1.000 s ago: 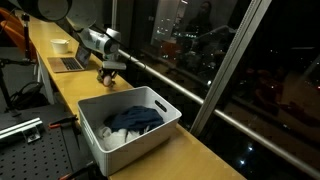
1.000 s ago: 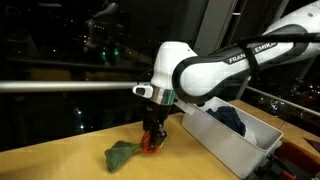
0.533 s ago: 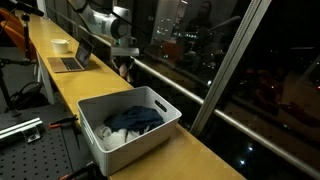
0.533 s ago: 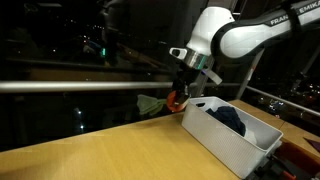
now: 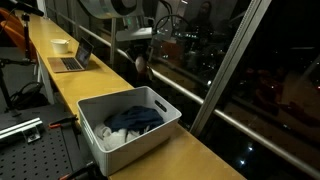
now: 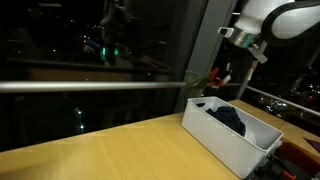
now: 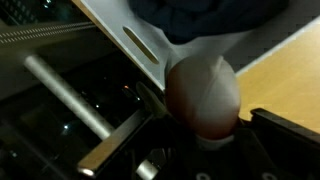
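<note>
White plastic bin (image 5: pixel 140 145) holding a dark blue cloth (image 5: pixel 135 120) sits on the wooden counter (image 6: pixel 90 150). My gripper (image 5: pixel 143 62) hangs in the air over one end of it, jaws clamped on a green cloth.

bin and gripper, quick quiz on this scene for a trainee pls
1. True or false: the bin is empty.
2. The gripper holds: A a cup, B a cloth, C a laptop.
3. Where is the gripper relative to the bin?
Key: 1 false, clothes lie in it. 2 B. 3 raised, near one end of the bin, not inside it.
</note>
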You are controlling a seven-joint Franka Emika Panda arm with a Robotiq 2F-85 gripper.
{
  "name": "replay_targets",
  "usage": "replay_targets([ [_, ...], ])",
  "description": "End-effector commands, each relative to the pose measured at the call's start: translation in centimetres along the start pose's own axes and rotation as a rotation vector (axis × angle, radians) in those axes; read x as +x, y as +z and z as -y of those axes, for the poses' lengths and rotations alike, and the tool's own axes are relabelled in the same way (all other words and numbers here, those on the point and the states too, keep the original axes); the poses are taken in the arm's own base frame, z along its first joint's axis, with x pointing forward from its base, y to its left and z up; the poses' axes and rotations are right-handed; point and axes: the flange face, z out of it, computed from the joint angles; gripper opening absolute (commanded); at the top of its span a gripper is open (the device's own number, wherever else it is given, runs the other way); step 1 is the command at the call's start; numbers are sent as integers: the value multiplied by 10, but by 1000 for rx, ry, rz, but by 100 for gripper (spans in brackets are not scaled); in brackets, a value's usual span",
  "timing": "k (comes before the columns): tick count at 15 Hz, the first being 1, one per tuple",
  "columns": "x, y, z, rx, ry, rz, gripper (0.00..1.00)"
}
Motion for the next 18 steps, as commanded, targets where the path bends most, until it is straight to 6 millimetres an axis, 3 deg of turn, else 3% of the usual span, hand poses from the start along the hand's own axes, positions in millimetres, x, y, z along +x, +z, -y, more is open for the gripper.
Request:
replay_targets([
  [1,-84,-25,-22,-31,82,39,5],
  [3,-135,-20,-30,-15,117,58,5],
  [6,-172,15,-19,38,129,101,5],
  [7,-179,25,-14,56,134,109,40],
  [9,-187,42,-2,92,151,119,54],
  [11,-192,42,4,112,177,105,69],
  [14,-194,10,9,67,243,101,90],
  [15,-196,-10,11,32,283,92,96],
  [18,-204,-69,14,-80,372,41,100],
])
